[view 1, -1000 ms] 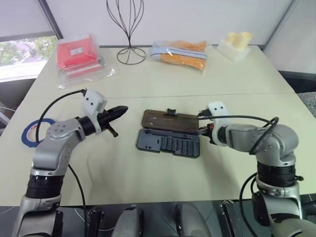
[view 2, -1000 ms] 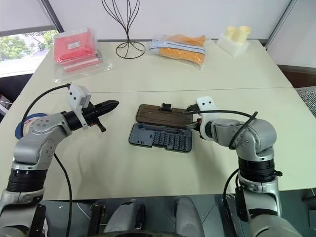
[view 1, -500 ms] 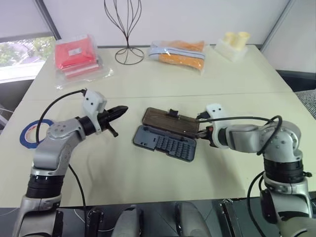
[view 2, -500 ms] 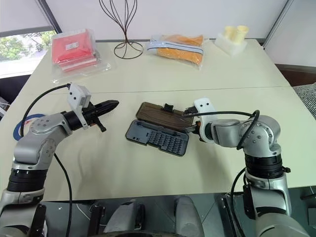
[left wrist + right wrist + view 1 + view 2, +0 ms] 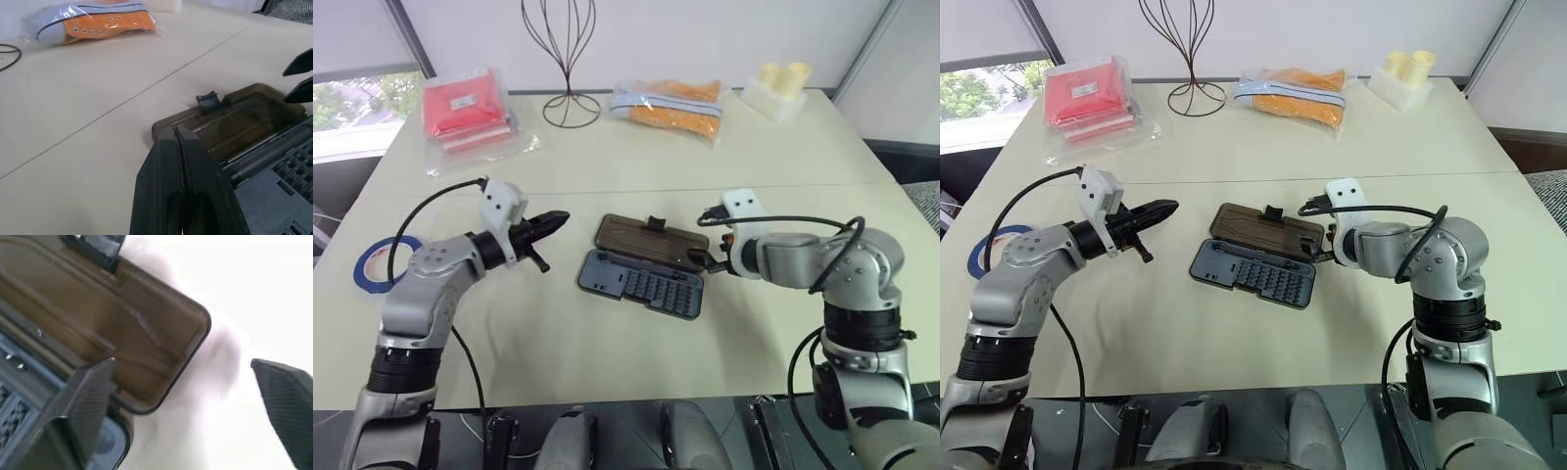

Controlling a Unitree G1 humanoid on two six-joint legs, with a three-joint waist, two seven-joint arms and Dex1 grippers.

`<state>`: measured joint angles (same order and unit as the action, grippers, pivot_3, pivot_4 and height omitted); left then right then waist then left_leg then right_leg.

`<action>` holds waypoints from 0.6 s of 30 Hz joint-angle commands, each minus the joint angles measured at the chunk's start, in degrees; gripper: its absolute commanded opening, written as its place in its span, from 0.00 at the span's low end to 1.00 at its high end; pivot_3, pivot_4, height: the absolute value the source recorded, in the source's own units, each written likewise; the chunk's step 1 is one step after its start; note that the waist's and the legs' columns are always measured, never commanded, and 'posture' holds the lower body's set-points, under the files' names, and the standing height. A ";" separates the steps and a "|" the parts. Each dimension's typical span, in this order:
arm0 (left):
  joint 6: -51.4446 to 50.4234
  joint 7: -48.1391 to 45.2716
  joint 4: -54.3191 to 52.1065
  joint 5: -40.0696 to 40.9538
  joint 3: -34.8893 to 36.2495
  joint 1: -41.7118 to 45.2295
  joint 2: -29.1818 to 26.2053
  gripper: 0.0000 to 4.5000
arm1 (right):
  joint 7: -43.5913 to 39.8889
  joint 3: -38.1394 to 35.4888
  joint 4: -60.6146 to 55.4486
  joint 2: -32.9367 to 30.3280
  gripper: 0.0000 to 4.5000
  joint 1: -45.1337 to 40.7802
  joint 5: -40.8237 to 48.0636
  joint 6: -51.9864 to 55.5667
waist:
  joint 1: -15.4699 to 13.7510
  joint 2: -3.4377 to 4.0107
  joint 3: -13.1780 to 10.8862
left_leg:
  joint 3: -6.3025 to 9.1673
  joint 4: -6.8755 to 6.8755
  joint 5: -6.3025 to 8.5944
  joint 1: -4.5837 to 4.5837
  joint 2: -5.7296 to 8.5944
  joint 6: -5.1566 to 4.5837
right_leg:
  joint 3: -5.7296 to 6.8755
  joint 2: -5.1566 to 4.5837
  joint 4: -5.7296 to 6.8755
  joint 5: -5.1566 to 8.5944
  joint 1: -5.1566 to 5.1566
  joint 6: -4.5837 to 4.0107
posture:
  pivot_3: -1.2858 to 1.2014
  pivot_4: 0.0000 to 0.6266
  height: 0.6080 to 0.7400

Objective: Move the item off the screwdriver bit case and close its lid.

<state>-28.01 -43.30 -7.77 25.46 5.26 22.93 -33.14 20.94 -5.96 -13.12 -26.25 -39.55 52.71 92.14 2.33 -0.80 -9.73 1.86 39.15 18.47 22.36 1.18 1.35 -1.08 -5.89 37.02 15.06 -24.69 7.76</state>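
The screwdriver bit case [image 5: 641, 286] lies open in the middle of the table, its blue-grey tray of bits towards me. The smoky-brown lid [image 5: 651, 240] lies flat behind the tray, with its black latch tab [image 5: 655, 224] on the far edge. Nothing rests on the case, and I cannot tell which thing is the item. My right gripper [image 5: 182, 363] is open at the lid's right end and holds nothing; one of its fingers [image 5: 83, 401] hangs over the lid's corner. My left gripper [image 5: 558, 219] is shut and empty, pointing at the case from its left, a short way off.
A blue tape roll [image 5: 377, 259] lies at the table's left edge. Along the far side are a red packet [image 5: 465, 108], a black wire stand [image 5: 570, 59], a bagged orange shoe [image 5: 668, 103] and a pale yellow block [image 5: 778, 88].
My right gripper was shut at the lid's right end and has opened there. The case has turned slightly on the table. The left arm has not moved.
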 commanded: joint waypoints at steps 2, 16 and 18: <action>0.96 0.13 -1.22 -0.27 0.12 1.29 0.06 0.00 | -1.43 -0.70 1.90 2.32 0.98 -1.45 -7.62 -0.78 | 0.01 0.01 0.00 | 0.00 0.00 0.00 0.00 0.00 0.00 | 0.00 0.00 0.00 0.00 0.00 0.00 | 0.52 0.24 1.00; 1.08 0.54 -2.25 -0.41 0.32 0.36 -0.14 0.00 | -6.16 -4.18 3.63 9.81 0.79 -1.99 -23.50 -0.08 | 0.09 0.01 0.00 | 0.00 0.00 -0.01 -0.01 0.01 0.02 | 0.00 0.00 0.03 0.00 0.00 0.00 | 0.52 0.24 1.00; 1.13 0.56 -2.31 -0.42 0.34 0.32 -0.18 0.00 | -7.11 -4.01 3.31 10.19 0.59 -1.99 -24.56 0.27 | 0.05 0.01 0.00 | 0.00 0.00 -0.01 -0.01 0.01 0.02 | 0.00 0.00 0.03 0.00 0.00 0.00 | 0.52 0.24 1.00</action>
<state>-28.01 -42.84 -7.97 25.39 5.20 22.99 -33.02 14.03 -9.36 -8.87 -15.75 -40.63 30.37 92.09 2.38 -0.78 -9.73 1.86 39.15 18.45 22.35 1.19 1.38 -1.08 -5.89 37.04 15.06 -24.69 7.76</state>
